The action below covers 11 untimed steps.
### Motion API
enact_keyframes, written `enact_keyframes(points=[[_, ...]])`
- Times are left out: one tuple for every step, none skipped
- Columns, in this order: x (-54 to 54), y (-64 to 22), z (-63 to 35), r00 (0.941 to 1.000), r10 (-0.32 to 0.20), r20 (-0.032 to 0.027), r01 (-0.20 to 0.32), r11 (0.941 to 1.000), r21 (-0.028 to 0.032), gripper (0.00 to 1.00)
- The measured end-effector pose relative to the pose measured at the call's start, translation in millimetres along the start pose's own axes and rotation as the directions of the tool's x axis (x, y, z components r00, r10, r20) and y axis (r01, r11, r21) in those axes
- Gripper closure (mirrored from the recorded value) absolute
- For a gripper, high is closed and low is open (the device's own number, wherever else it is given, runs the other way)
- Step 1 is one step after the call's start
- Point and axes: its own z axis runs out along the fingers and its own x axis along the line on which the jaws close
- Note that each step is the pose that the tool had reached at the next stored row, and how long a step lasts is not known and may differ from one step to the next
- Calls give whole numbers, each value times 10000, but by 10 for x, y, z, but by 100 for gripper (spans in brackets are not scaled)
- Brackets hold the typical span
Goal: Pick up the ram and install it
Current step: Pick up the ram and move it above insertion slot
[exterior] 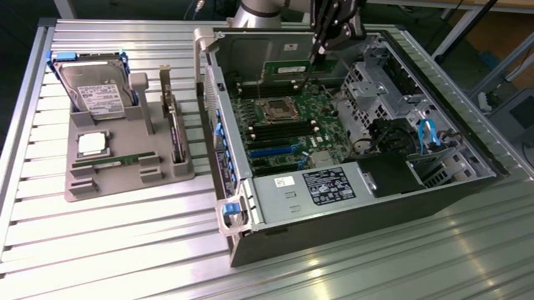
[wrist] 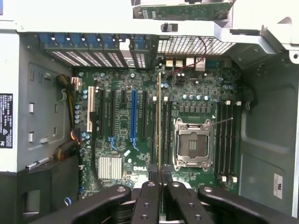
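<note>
On the table [exterior: 125, 250]: open case [exterior: 284, 194], with a grey tray [exterior: 125, 184] at the exterior view's left. The mainboard [wrist: 121, 121] lies flat in the case, exposed. The tray holds a hard drive [exterior: 96, 90], expansion card [exterior: 175, 134], processor chip [exterior: 92, 144] and another green stick [exterior: 117, 161], all well apart from the work. Over the board, the gripper [wrist: 159, 179] is clamped on the ram [wrist: 159, 116]. The ram is held on edge, in line with the slots [wrist: 164, 135] just beside the empty socket [wrist: 191, 144]; can't tell if it touches. My read: the ram is light, stiff and thin, fragile at chips and contacts. Grip the flat faces near the top edge and stay off the contact edge. Crowding it are the socket frame, slot latches and case wall.
</note>
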Motion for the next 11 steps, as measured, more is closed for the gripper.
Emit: enact_keyframes(points=[[-17,-1,0,10000,0,0,0,10000,0,88],[-38,-2,0,10000,0,0,0,10000,0,88],[-39,-2,-1,10000,-1,-2,1,10000,-1,88],[-39,-2,0,10000,-1,0,1,10000,0,88],[-39,-2,0,10000,0,0,0,10000,0,88],[-40,-2,3,10000,-1,4,1,10000,1,88],[-40,-2,15,10000,-1,23,1,10000,2,88],[-40,-3,33,10000,0,40,0,10000,2,88],[-40,-4,49,10000,-2,51,2,10000,2,88],[-40,-4,60,10000,-3,57,3,10000,2,88],[-40,-5,86,10000,-3,68,3,10000,3,88]])
